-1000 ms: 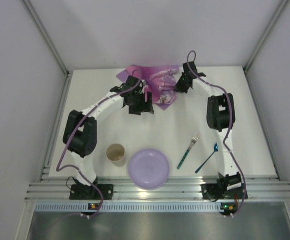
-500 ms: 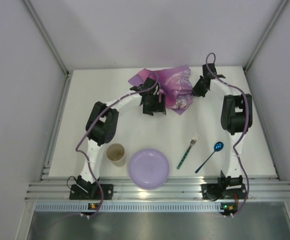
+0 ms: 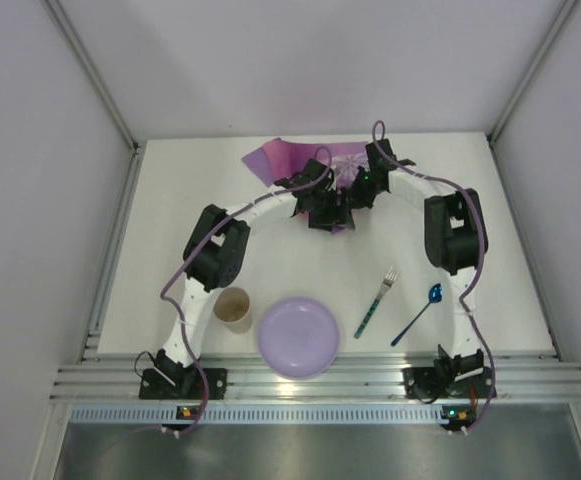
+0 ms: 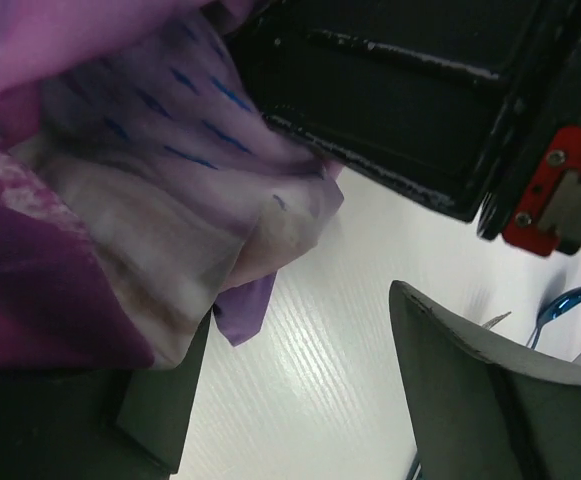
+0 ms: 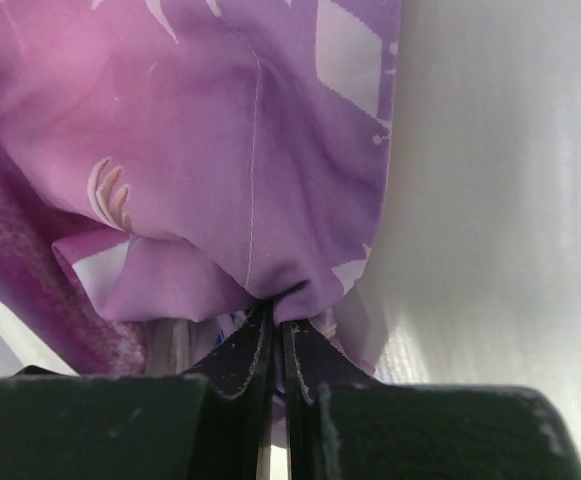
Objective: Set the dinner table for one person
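"Top external first: where is the desk we are laying?"

"I see the large flat matte white rectangular desk point(image 3: 160, 230) filling the middle of that view, under everything else, with both arm bases at its near edge. Along that near side sit a tan paper cup point(image 3: 233, 308), a round lilac plate point(image 3: 298, 336) just beside it, then a fork with a teal handle point(image 3: 376, 302) and a shiny blue spoon point(image 3: 417, 316), the two lying apart."

"And the mat?"

"I have the purple-pink printed cloth placemat point(image 3: 275, 157) crumpled at the far side of the desk, and both wrists meet over it."

"Right jaws?"

"On my right wrist camera they are pressed tight together on a pinched fold of the placemat point(image 5: 220, 150), with the cloth bunching above the tips."

"Left jaws?"

"Spread wide. My left wrist camera shows the placemat point(image 4: 120, 200) draped over one of the fingers point(image 4: 160, 410), with bare desk showing between the two. I see nothing clamped."
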Motion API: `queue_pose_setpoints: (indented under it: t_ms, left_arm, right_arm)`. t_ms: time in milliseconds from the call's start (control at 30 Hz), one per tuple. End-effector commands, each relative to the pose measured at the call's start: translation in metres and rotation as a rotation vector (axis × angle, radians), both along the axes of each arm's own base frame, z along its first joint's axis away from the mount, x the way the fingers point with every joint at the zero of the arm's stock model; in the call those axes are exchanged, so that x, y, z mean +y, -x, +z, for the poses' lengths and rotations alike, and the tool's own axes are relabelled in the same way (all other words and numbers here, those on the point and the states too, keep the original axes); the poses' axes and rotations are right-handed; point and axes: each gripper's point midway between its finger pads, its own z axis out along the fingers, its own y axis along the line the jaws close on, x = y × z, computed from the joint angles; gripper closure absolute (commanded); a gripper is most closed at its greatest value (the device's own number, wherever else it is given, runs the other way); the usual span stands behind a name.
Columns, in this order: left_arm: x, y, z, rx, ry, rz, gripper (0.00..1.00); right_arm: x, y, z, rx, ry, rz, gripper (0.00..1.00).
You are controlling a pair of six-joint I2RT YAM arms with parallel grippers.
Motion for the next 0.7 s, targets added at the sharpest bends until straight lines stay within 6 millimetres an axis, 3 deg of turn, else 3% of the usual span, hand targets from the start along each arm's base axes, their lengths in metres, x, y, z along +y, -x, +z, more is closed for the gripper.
queue_pose_setpoints:
  t_ms: [0,167,233,300,400,467,533,667]
  left_arm:
    - [0.018,0.022,-0.029,0.076,-0.081,-0.012,0.23]
    - [0.030,0.030,-0.040,0.091,-0.123,-0.010,0.33]
    - [0.033,0.028,-0.042,0.092,-0.133,0.000,0.44]
    - [0.040,0.027,-0.047,0.093,-0.161,0.015,0.50]
    - [0.045,0.027,-0.052,0.092,-0.194,0.022,0.65]
    - [0.049,0.025,-0.057,0.091,-0.216,0.029,0.83]
    - [0.052,0.027,-0.060,0.092,-0.236,0.026,0.96]
    - [0.064,0.027,-0.067,0.088,-0.293,0.024,1.00]
  right_arm:
    - [0.018,-0.004,0.020,-0.028,-0.078,0.010,1.00]
    - [0.019,0.000,0.015,-0.013,-0.073,0.012,1.00]
    - [0.018,0.002,0.013,-0.009,-0.068,0.013,1.00]
    - [0.017,0.004,0.012,-0.004,-0.063,0.015,1.00]
    - [0.017,0.007,0.008,0.006,-0.058,0.017,1.00]
    - [0.016,0.007,0.007,0.011,-0.057,0.016,1.00]
    - [0.015,0.007,0.006,0.011,-0.054,0.014,1.00]
    - [0.008,0.005,0.003,0.028,-0.061,-0.010,1.00]
